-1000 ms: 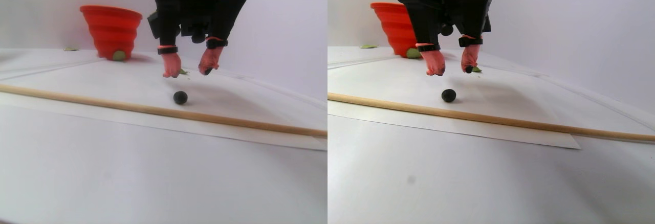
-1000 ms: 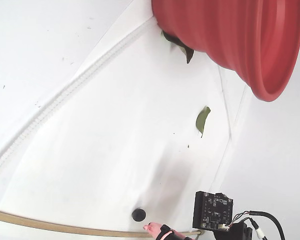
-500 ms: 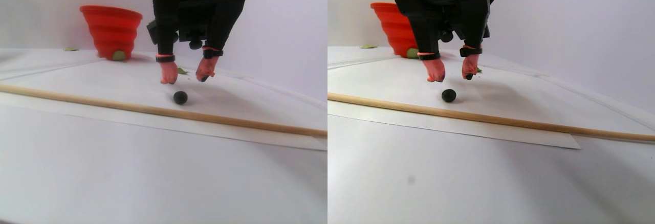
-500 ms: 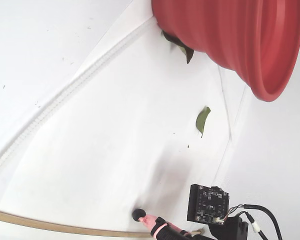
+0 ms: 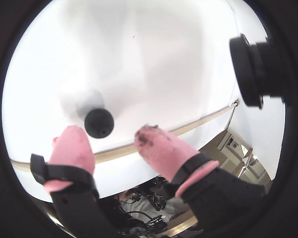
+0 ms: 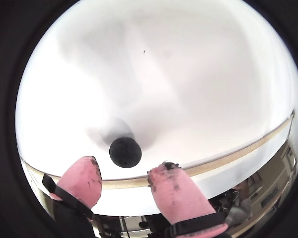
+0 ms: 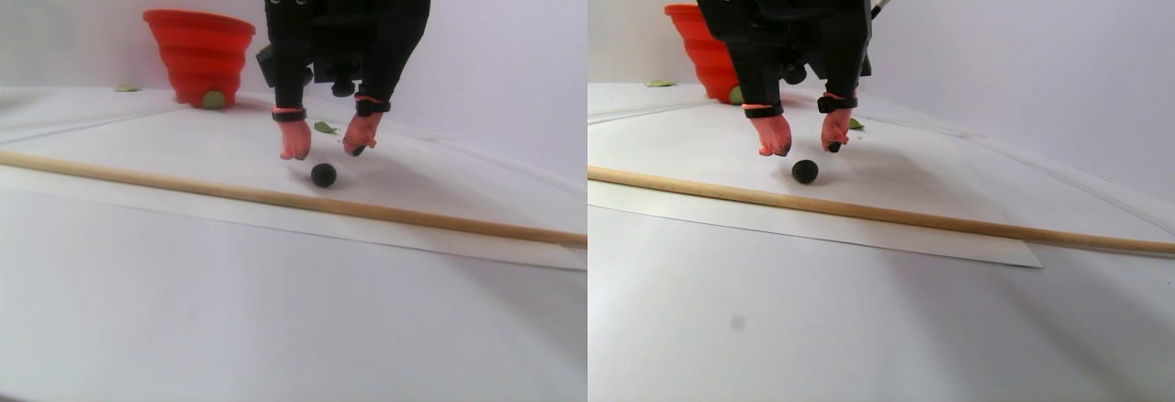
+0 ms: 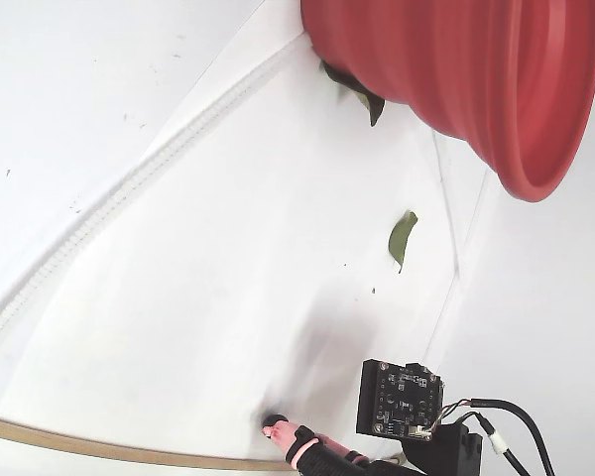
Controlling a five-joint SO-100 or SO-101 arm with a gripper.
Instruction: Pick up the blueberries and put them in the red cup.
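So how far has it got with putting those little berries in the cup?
Early days, it seems. Nothing visibly done: the red cup's inside can't be seen. In hand: the open gripper hangs just above one blueberry lying beside the wooden rod. Left: grasp it, carry it over, drop it in.

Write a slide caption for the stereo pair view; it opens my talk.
Open gripper poised above a blueberry, red cup behind.
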